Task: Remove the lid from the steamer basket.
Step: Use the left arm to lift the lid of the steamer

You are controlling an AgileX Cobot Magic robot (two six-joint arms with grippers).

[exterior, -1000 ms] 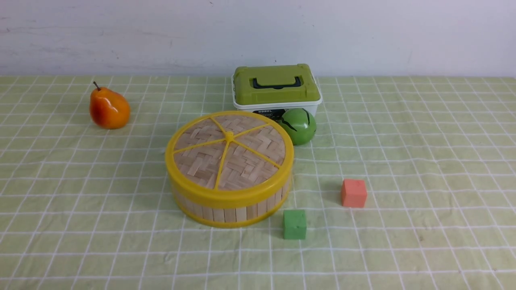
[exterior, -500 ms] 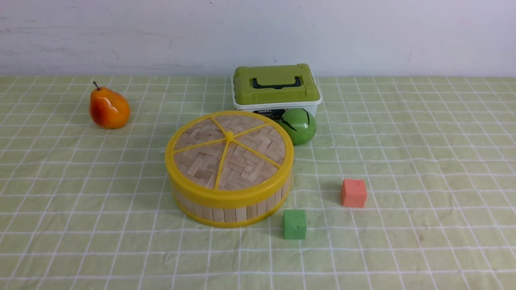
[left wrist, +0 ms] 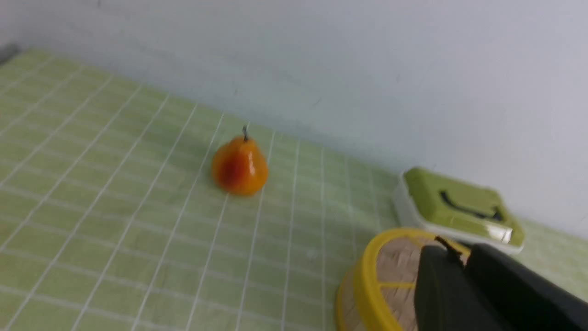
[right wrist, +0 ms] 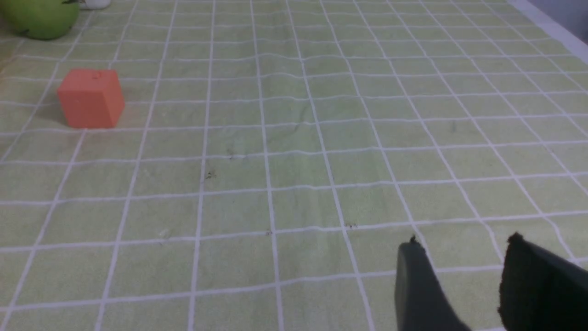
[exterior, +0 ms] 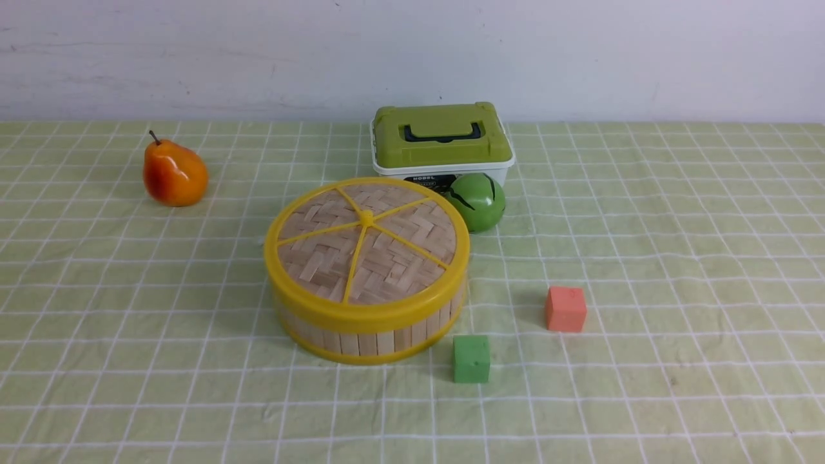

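Note:
The lid [exterior: 366,248], a woven tan disc with a yellow rim, yellow spokes and a hub, sits on the steamer basket [exterior: 367,338] at the table's middle. Neither gripper shows in the front view. In the left wrist view my left gripper [left wrist: 459,250] is shut and empty, raised on the near left side of the lid [left wrist: 390,271], whose edge shows beneath it. In the right wrist view my right gripper [right wrist: 461,243] is open and empty above bare cloth, well right of the basket.
A white box with a green lid [exterior: 441,136] and a green ball [exterior: 477,201] stand just behind the basket. An orange pear [exterior: 174,174] is at far left. A green cube [exterior: 471,359] and an orange cube [exterior: 565,309] lie at the basket's front right.

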